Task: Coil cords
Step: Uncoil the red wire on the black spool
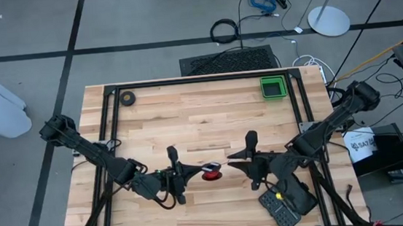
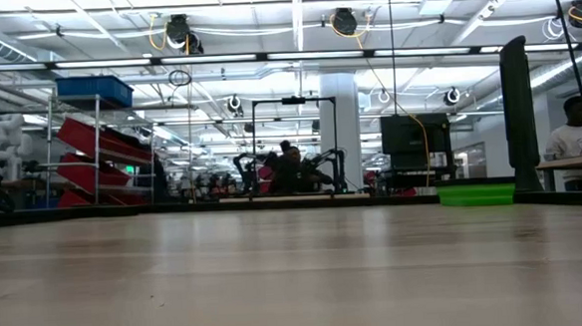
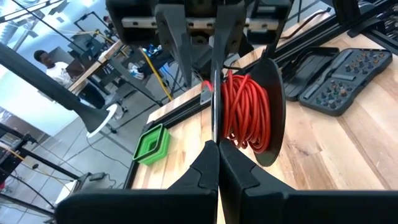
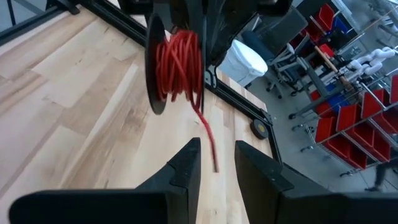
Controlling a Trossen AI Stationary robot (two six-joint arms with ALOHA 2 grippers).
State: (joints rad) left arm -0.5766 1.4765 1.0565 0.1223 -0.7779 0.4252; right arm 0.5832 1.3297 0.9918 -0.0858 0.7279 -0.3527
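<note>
Over the middle of the bench, the left end effector (image 1: pixel 180 175) is clamped on the red wire spool (image 1: pixel 211 174); the right end effector (image 1: pixel 241 161) faces it, fingers apart.

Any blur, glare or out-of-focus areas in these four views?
Low view: near table soft, ceiling lights glaring. Left wrist view: red wire spool fairly sharp, own fingers soft. Right wrist view: spool slightly blurred. High view: evenly lit.
</note>
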